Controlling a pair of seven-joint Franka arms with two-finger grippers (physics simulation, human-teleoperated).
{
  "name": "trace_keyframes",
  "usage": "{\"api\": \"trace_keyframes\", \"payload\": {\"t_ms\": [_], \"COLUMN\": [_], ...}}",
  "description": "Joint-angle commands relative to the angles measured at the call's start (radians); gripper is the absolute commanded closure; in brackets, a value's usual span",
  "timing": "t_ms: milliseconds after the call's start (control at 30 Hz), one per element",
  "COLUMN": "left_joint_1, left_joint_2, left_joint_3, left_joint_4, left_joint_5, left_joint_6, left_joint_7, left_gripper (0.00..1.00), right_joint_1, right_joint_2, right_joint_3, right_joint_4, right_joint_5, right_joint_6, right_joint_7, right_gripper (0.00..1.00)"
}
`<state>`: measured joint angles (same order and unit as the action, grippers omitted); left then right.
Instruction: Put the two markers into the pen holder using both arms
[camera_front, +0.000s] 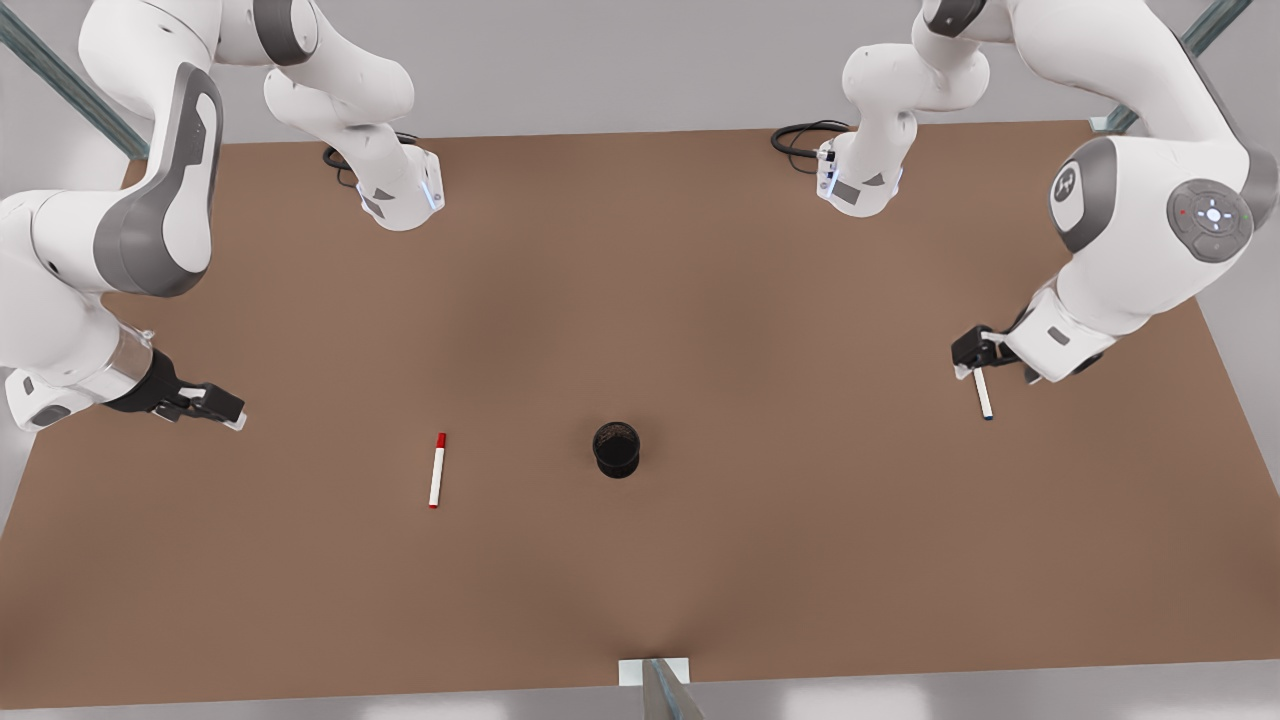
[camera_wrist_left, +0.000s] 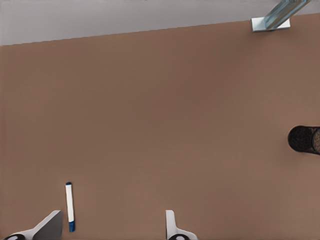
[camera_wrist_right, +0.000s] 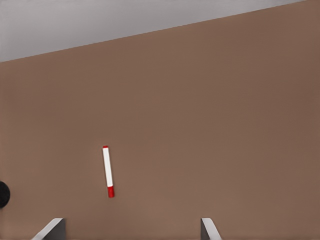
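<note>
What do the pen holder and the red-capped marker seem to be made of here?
Pen holder: looks like black metal mesh, judging by its speckled, see-through wall, though plastic is possible. Red-capped marker: likely smooth plastic, with a plain matte white barrel and solid red cap. Both are simulator renders, so the finish is only suggestive.

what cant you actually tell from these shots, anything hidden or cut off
- Blue marker: in the front view its upper end is hidden by the left gripper, so contact cannot be judged.
- Pen holder: cut off by the picture's edge in the left wrist view; its inside is too dark in the front view to see.
- Right gripper: in the right wrist view the edge cuts off all but its fingertips, well short of the red marker.
</note>
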<state>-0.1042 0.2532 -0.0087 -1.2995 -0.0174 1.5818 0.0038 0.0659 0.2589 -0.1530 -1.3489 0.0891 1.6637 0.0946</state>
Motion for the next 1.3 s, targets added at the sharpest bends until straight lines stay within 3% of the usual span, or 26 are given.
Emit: {"api": "trace_keyframes", "payload": {"t_ms": [0, 67, 267, 500, 600, 700, 800, 900, 1033, 1267], "left_joint_1": [0.0, 0.0, 0.011, 0.029, 0.043, 0.049, 0.054, 0.055, 0.063, 0.081], "left_joint_2": [0.0, 0.0, 0.0, 0.037, 0.047, 0.066, 0.072, 0.092, 0.127, 0.184], "left_joint_3": [0.0, 0.001, 0.139, 0.194, 0.219, 0.242, 0.251, 0.266, 0.285, 0.291], "left_joint_4": [-0.001, -0.032, -0.469, -0.622, -0.69, -0.719, -0.754, -0.774, -0.776, -0.774], "left_joint_5": [0.005, 0.005, -0.006, -0.079, -0.085, -0.085, -0.085, -0.084, -0.084, -0.073], "left_joint_6": [0.029, 0.07, 0.489, 0.667, 0.741, 0.744, 0.744, 0.757, 0.761, 0.779], "left_joint_7": [0.044, 0.042, -0.019, -0.007, 0.064, 0.107, 0.111, 0.151, 0.174, 0.288], "left_gripper": [0.0, 0.0, 0.0, 0.0, 0.0, 0.0, 0.0, 0.08, 0.36, 0.35], "right_joint_1": [0.0, 0.0, 0.0, 0.002, 0.026, 0.064, 0.095, 0.12, 0.135, 0.134], "right_joint_2": [-0.001, -0.001, 0.005, 0.019, 0.143, 0.324, 0.438, 0.461, 0.459, 0.461], "right_joint_3": [0.0, 0.0, 0.001, 0.001, 0.035, 0.067, 0.067, 0.067, 0.075, 0.075], "right_joint_4": [0.001, 0.001, 0.001, 0.004, 0.004, 0.001, -0.003, -0.049, -0.127, -0.136], "right_joint_5": [0.001, 0.001, 0.001, -0.052, -0.08, -0.075, -0.075, -0.075, -0.075, -0.075], "right_joint_6": [0.007, 0.007, 0.007, 0.014, 0.139, 0.386, 0.472, 0.476, 0.544, 0.545], "right_joint_7": [0.057, 0.059, 0.056, 0.002, -0.016, -0.001, 0.0, 0.002, 0.039, 0.039], "right_gripper": [0.0, 0.0, 0.0, 0.0, 0.0, 0.0, 0.0, 0.0, 0.0, 0.0]}}
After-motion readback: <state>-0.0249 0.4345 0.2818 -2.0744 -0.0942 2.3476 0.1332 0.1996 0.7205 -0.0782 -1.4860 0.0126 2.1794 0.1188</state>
